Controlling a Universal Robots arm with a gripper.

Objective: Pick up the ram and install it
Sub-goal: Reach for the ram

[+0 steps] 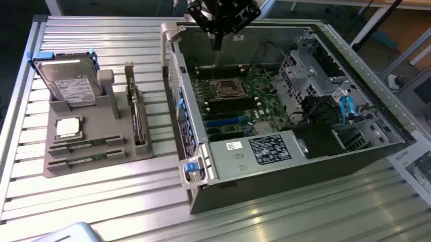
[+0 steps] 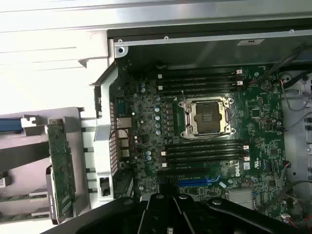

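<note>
We are seeing: counter (image 1: 101, 201) gleaming as ribbed bare metal | holder (image 1: 94, 120) looking like matt grey plastic | hard drive (image 1: 70, 83) shining, metal-faced | case (image 1: 289, 179) showing dull dark sheet metal | ram (image 1: 86, 145) and motherboard (image 2: 263, 126) looking like green circuit board.

The desk (image 1: 101, 201) carries one gray holder (image 1: 101, 121), and in it there are two ram sticks (image 1: 86, 144), one silver processor chip (image 1: 68, 127), one hard drive (image 1: 70, 83) and one dark expansion card (image 1: 137, 118). There is one open computer case (image 1: 367, 70) with one motherboard (image 1: 237, 103), one processor socket (image 1: 227, 89) and two banks of memory slots (image 2: 202, 80). There is one gripper (image 1: 217, 45).
</note>
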